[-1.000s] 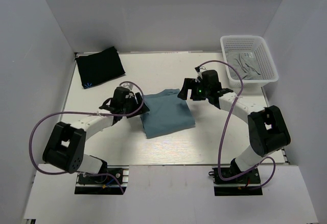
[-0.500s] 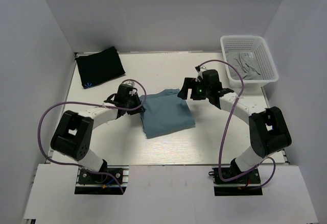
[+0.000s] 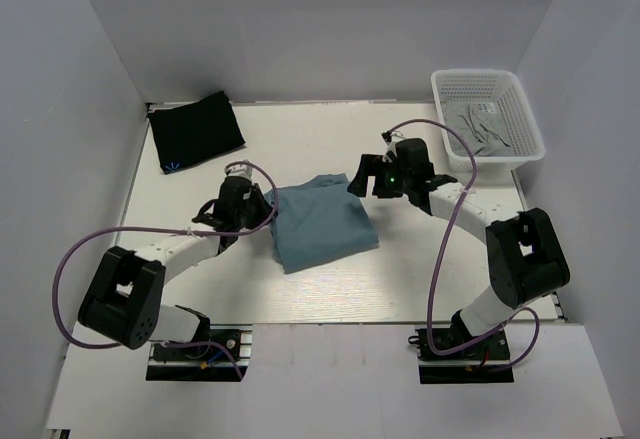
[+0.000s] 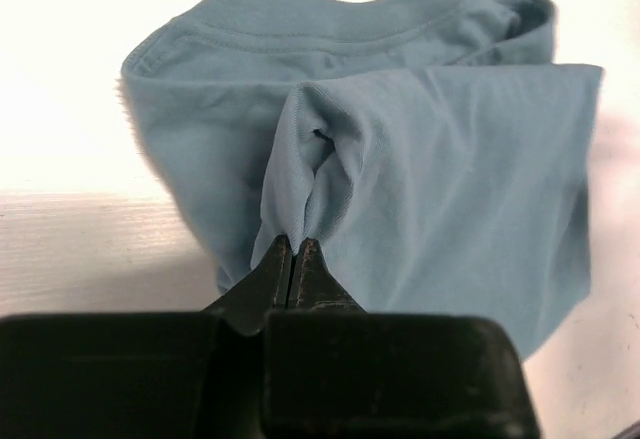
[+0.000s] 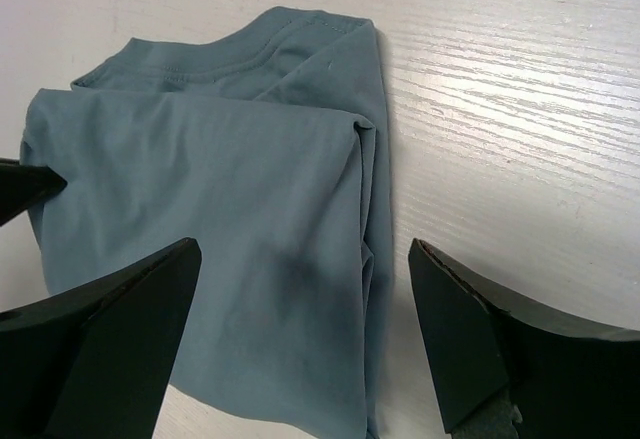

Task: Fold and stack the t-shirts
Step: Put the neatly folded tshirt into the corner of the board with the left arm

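A teal-blue t-shirt (image 3: 325,221) lies folded in the middle of the table. My left gripper (image 3: 268,209) is shut on its left edge, and the left wrist view shows a ridge of teal-blue cloth (image 4: 310,174) pinched between the closed tips of that gripper (image 4: 296,244). My right gripper (image 3: 362,181) hovers over the shirt's upper right corner, jaws wide apart. In the right wrist view the teal-blue shirt (image 5: 220,199) lies under the right gripper (image 5: 305,259) with nothing held. A black t-shirt (image 3: 195,130) lies folded at the back left, a tiny light-blue mark (image 3: 174,167) at its near corner.
A white mesh basket (image 3: 487,109) with grey cloth (image 3: 480,127) inside stands at the back right. White walls close in the table on the left, back and right. Purple cables loop beside both arms.
The left gripper has closed on the teal-blue shirt's left edge, bunching the cloth there. Its arm has shifted slightly along that edge. The right arm has stayed where it was.
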Robot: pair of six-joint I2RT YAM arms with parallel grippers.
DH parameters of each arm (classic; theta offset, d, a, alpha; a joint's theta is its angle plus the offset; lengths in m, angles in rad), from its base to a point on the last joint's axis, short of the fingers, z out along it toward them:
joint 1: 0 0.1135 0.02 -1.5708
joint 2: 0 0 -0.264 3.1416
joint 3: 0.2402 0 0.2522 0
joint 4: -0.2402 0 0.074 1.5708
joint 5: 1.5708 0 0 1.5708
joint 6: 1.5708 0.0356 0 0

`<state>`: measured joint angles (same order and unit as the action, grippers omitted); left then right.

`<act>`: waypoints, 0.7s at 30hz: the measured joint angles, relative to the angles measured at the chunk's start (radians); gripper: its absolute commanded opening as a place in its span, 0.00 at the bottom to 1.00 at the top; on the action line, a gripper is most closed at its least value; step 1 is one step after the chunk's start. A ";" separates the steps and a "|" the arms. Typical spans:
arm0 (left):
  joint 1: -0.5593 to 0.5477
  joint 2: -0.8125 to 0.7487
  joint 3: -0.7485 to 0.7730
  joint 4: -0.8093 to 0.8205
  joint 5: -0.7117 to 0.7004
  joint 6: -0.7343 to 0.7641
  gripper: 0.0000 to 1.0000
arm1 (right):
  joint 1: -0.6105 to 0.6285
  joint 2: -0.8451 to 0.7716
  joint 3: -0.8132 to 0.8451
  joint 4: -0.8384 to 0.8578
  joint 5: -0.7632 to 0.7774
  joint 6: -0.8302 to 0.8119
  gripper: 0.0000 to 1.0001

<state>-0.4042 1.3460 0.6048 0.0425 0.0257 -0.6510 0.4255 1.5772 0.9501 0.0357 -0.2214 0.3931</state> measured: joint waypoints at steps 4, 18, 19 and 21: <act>0.003 0.073 -0.004 0.021 -0.032 -0.032 0.00 | 0.000 0.019 -0.001 0.011 -0.009 0.000 0.90; 0.007 0.125 0.103 -0.185 -0.193 -0.125 1.00 | 0.000 0.058 0.010 -0.002 -0.023 -0.006 0.90; 0.006 0.117 0.108 -0.206 -0.193 -0.127 1.00 | 0.000 0.049 0.009 -0.011 -0.024 -0.007 0.90; 0.005 0.097 0.111 -0.243 -0.193 -0.128 1.00 | 0.000 0.020 0.006 -0.023 -0.028 -0.008 0.90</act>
<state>-0.3988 1.4425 0.7162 -0.2008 -0.1673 -0.7792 0.4259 1.5974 0.9565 0.0132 -0.2497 0.3855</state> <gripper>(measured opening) 0.991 0.904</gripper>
